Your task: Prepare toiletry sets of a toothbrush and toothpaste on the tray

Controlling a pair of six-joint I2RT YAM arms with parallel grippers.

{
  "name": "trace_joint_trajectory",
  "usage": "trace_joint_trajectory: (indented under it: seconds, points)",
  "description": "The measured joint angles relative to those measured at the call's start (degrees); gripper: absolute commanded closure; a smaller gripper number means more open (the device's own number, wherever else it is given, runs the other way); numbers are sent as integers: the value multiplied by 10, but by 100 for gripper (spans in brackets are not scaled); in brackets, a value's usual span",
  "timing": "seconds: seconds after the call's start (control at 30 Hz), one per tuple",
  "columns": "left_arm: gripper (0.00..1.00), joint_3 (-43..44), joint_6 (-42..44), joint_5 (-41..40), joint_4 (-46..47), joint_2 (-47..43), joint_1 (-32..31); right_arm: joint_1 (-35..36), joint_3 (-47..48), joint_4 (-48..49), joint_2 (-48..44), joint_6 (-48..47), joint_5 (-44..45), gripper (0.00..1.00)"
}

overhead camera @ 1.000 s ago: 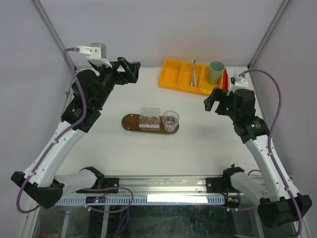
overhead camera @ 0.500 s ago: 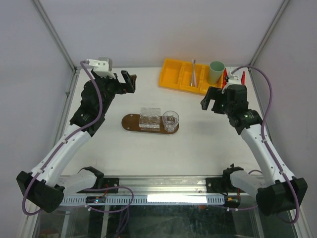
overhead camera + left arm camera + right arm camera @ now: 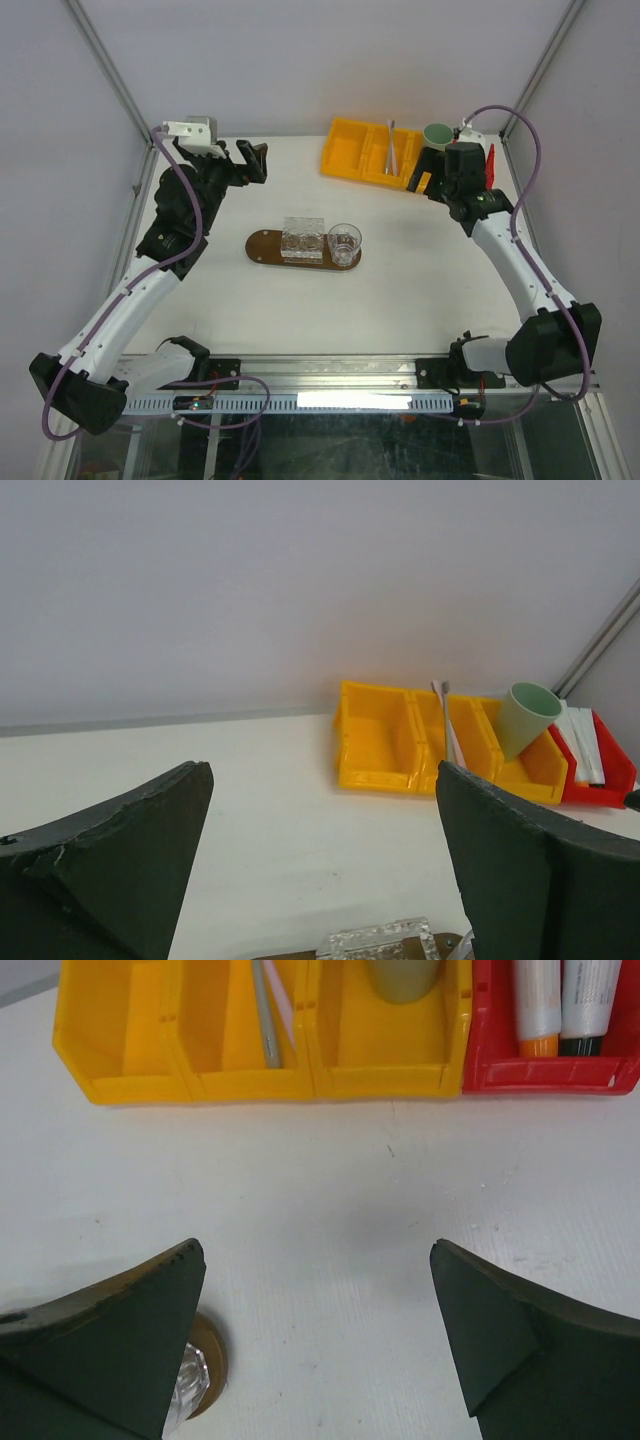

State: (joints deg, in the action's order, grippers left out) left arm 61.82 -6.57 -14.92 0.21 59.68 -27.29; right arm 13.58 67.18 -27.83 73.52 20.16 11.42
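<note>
Viewing the bench (image 3: 400, 290) from above, we found the tray (image 3: 262, 247) near its centre, with the long axis running from 9 to 3 o'clock. The tray carried a square clear glass (image 3: 303, 238) at mid-length and a round clear glass (image 3: 344, 243) just beside it toward 3 o'clock.

The yellow bin (image 3: 350, 150) lay at 1 o'clock from the tray, well apart from it, at the far edge of the bench. The toothbrushes (image 3: 265, 1020) lay in its middle compartment, and the mint-green cup (image 3: 527, 715) occupied the compartment toward 3 o'clock. The red bin (image 3: 545, 1075) sat against the yellow bin on its 3 o'clock side and held two white tubes (image 3: 538, 995) side by side.

The left gripper (image 3: 322, 770) hung at 11 o'clock from the tray, jaws spread wide with nothing between them. The right gripper (image 3: 315, 1250) hovered over bare bench just at 6 o'clock from the two bins. Its jaws were also spread wide and empty.
</note>
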Motion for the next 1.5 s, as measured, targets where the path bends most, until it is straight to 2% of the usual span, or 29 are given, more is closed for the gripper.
trace_joint_trajectory:
  seconds: [0.27,0.4,0.47,0.63,0.93,1.1,1.5]
  points:
    - [1,-5,7,-1,3,4,0,-9,14,73,80,-26,19,1]
    - [1,-7,14,-8,4,8,0,-25,45,87,134,-17,18,6]
    - [1,-8,15,-10,4,9,0,-39,74,87,167,-5,19,7]
    - [1,-8,12,2,8,18,0,-73,169,85,247,17,30,17]
    - [1,-8,12,5,8,32,0,-104,388,62,419,20,63,23]
    - [1,-8,12,6,8,36,0,-116,445,40,489,12,73,28]
    - [1,-8,11,20,8,47,0,-123,542,5,602,1,77,64]
